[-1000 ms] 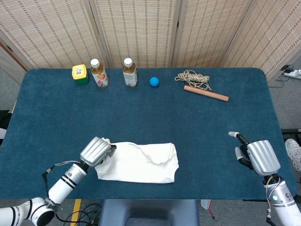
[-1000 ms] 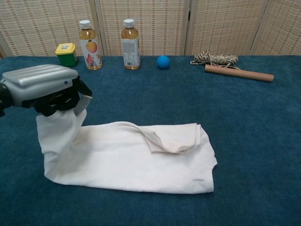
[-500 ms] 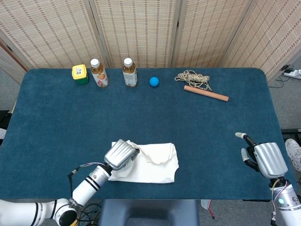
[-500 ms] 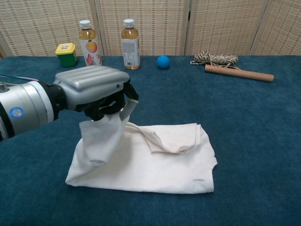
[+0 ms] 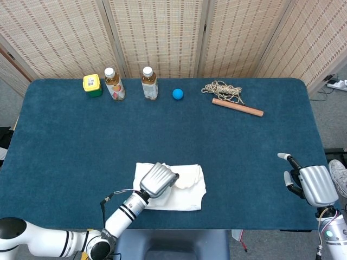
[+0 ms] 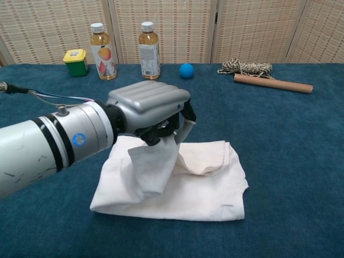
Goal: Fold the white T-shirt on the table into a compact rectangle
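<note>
Left hand (image 6: 153, 110) carried rightward, T-shirt (image 6: 188, 185) pinched beneath

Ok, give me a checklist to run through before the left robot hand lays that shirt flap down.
1. Left robot hand grips the T-shirt flap: ok.
2. Flap raised off the lower layer: ok.
3. Flap carried as far as the shirt's right edge: not ok, it hangs near mid-shirt.
4. Right robot hand off the cloth: ok.
5. Bottles, ball, rope and stick far from the shirt: ok.
6. Lower layer flat under the flap: cannot tell.
</note>
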Controlling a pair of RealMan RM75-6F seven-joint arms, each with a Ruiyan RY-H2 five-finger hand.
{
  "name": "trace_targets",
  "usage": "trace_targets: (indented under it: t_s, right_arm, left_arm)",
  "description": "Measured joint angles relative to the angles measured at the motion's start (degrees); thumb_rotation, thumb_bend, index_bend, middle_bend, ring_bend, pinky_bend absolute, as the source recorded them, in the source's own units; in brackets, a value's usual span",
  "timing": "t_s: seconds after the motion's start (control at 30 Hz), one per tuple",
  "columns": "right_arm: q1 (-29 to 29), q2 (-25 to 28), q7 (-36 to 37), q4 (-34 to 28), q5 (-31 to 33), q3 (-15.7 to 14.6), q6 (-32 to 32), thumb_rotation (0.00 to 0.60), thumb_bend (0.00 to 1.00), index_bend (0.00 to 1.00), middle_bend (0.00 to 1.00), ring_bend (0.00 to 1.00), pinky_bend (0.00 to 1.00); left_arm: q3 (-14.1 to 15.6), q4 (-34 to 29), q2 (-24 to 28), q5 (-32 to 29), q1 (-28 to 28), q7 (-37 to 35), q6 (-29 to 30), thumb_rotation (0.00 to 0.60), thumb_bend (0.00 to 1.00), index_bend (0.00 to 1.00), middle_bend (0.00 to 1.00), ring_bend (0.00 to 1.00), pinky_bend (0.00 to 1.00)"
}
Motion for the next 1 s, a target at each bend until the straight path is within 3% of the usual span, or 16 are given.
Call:
trace_targets:
  t_s: [0.53, 1.0]
  right_arm:
    - [-0.76, 0.45, 1.52, 1.04, 0.29, 0.17, 0.13, 0.6, 0.58, 0.23, 0.96, 0.95, 0.96]
    - [-1.29, 0.5, 2.58, 1.87, 0.53, 0.3, 0.18, 0.6, 0.58, 0.23, 0.96, 0.95, 0.96]
  left_arm:
    - [-0.59, 3.63, -6.91, -3.96, -4.13, 3.62, 1.23, 0.6, 0.54, 0.63, 0.92, 0.88, 1.0]
    - [-0.25, 7.03, -10.92, -8.08, -7.25, 7.43, 1.34, 0.6, 0.5, 0.47, 0.92, 0.87, 1.0]
